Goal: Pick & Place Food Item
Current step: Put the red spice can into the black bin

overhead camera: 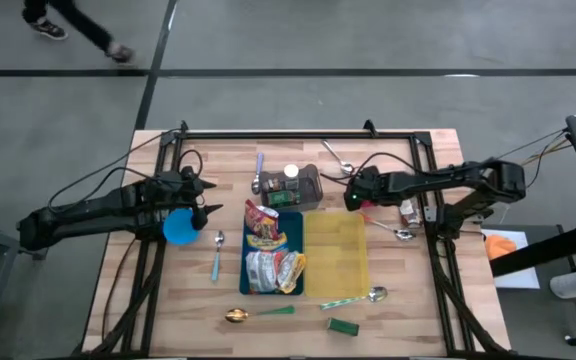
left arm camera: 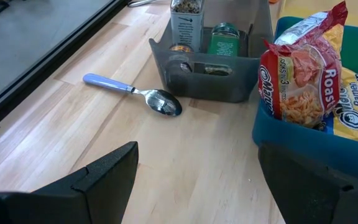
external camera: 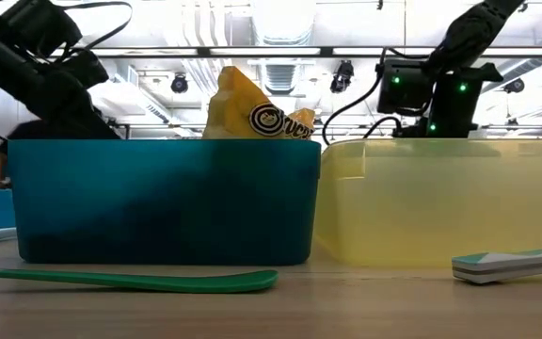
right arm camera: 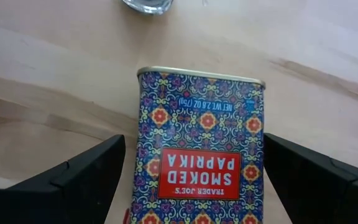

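A patterned tin labelled smoked paprika (right arm camera: 201, 162) lies flat on the wooden table. My right gripper (right arm camera: 194, 186) hangs over it, open and slanting down, with one finger on either side of the tin and a gap to each. In the high view that gripper (overhead camera: 353, 192) stands just beyond the far end of the yellow bin (overhead camera: 338, 255), and the tin is hidden beneath it. The blue bin (overhead camera: 273, 250) holds several food packets, among them a ramen bag (left arm camera: 303, 81). My left gripper (overhead camera: 208, 208) waits open beside the blue bin's far left corner, touching nothing.
A grey caddy (overhead camera: 293, 188) with spice jars stands behind the blue bin. Beside it lies a blue-handled spoon (left arm camera: 132, 93). A blue cup (overhead camera: 180, 227) sits under my left arm. More spoons (overhead camera: 258, 313) and a small green block (overhead camera: 343, 326) lie near the front edge.
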